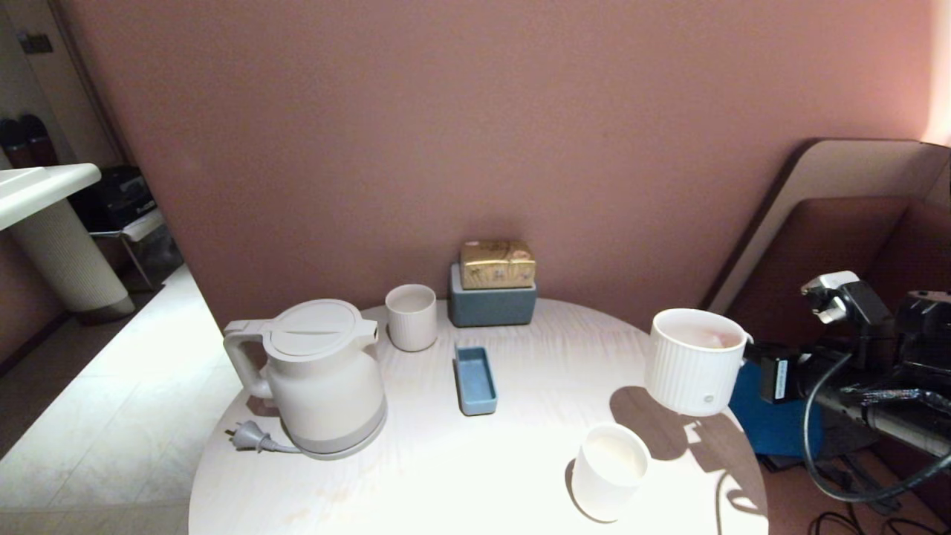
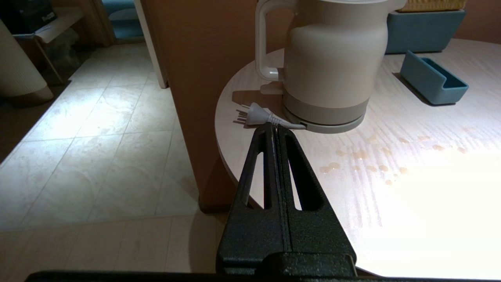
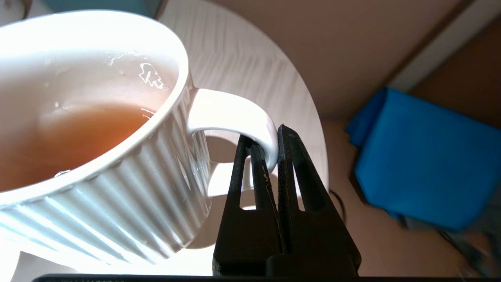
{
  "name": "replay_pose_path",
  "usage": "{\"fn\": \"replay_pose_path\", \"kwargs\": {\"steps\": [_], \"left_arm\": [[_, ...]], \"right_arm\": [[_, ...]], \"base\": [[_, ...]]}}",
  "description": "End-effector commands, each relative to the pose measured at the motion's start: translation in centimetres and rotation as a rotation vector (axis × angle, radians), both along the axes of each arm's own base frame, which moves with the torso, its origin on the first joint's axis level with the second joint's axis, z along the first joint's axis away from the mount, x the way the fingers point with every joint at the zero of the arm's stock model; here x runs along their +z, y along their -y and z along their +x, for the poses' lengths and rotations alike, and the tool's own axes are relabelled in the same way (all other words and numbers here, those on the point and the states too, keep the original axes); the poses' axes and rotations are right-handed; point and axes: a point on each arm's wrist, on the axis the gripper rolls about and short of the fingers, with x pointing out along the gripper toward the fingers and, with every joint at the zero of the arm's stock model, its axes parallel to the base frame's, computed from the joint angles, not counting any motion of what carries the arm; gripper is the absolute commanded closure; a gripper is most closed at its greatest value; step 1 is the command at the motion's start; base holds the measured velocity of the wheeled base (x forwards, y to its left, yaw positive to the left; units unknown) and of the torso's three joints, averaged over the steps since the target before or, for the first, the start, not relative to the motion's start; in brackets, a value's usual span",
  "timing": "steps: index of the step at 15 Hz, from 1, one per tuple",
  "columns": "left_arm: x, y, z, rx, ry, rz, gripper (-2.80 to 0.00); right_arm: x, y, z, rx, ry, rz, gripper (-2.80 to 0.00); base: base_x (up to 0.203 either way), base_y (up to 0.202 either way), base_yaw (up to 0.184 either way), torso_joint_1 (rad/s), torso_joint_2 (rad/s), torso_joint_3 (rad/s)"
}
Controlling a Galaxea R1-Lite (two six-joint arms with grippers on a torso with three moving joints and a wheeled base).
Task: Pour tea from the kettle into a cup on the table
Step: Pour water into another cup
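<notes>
Pale round table, kettle on its base. Right gripper pinches the raised cup by its handle; level carriage keeps the tea in. Left gripper idles, pressed together.

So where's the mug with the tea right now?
In the head view the cup is on the right, lifted above the table edge, its handle pinched in the right claw, behind the smooth cup.

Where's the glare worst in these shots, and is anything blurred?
Head view: the table washes out at its near edge, and the cup throws a hard shadow. Left wrist view: the near tabletop is blown out. Right wrist view: the cup's rim glares, and the blue cloth looks smeared.
</notes>
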Motion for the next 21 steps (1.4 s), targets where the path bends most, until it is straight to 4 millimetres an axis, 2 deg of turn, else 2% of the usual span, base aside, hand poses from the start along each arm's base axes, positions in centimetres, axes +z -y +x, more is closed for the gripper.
{"fn": "replay_pose_path", "kwargs": {"steps": [1,4,7,12,17,21], "left_arm": [[0.0,0.0,0.0,0.000,-0.001,0.000,0.00],[0.0,0.0,0.0,0.000,0.001,0.000,0.00],[0.0,0.0,0.0,0.000,-0.001,0.000,0.00],[0.0,0.0,0.0,0.000,0.001,0.000,0.00],[0.0,0.0,0.0,0.000,0.001,0.000,0.00],[0.0,0.0,0.0,0.000,0.000,0.000,0.00]], "right_arm": [[2.1,-0.1,-3.0,0.019,0.035,-0.052,0.00],[2.6,-0.2,-4.7,0.058,0.008,-0.152,0.00],[2.7,-0.4,-5.4,0.093,0.014,-0.226,0.00],[2.6,-0.6,-5.4,0.146,0.022,-0.331,0.00],[1.9,-1.2,-5.5,0.222,-0.048,-0.396,0.00],[1.6,-1.3,-4.7,0.254,-0.055,-0.457,0.00]], "base": [[0.000,0.000,0.000,0.000,0.00,0.000],[0.000,0.000,0.000,0.000,0.00,0.000],[0.000,0.000,0.000,0.000,0.00,0.000],[0.000,0.000,0.000,0.000,0.00,0.000],[0.000,0.000,0.000,0.000,0.00,0.000],[0.000,0.000,0.000,0.000,0.00,0.000]]}}
